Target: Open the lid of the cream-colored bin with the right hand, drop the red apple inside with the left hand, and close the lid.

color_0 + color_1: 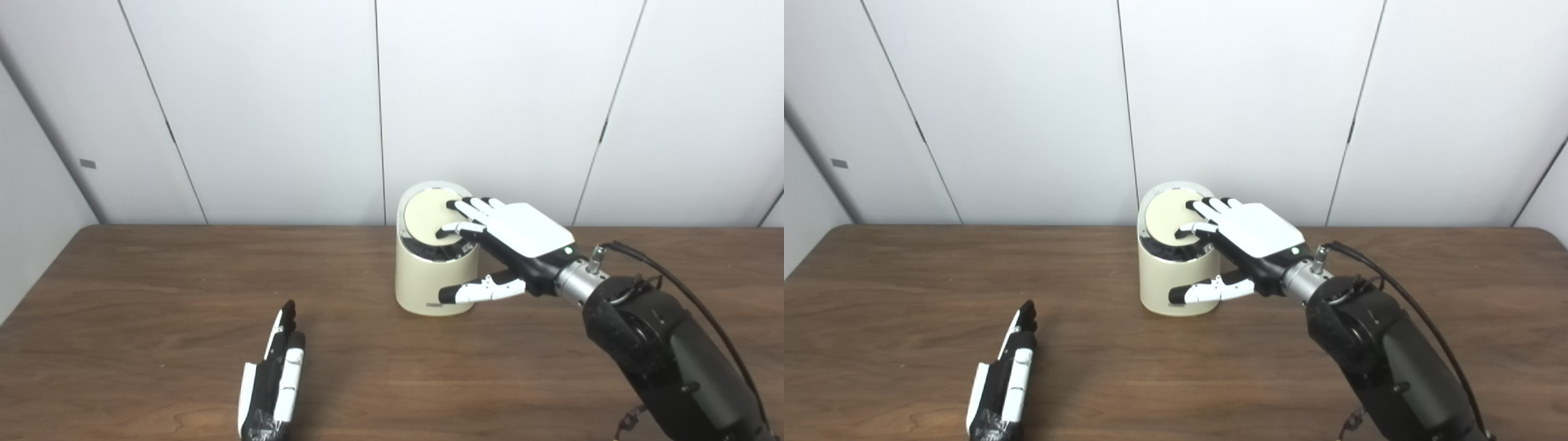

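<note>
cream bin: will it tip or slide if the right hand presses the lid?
Probably stays upright: the bin is squat with a broad flat base. It looks like light plastic, so it may slide on the smooth table. The right hand presses off-centre, on the lid's right side, so slight rocking is possible.

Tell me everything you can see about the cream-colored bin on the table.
The cream-colored bin is a small upright cylinder, smooth and plastic-looking, standing near the back middle of the brown wooden table. Its round cream lid sits inside a pale outer rim, tilted, with a glossy black band along its front edge. The right hand lies over the top, fingers resting on the lid, thumb across the bin's front wall. No apple is visible; the bin's inside is hidden.
</note>
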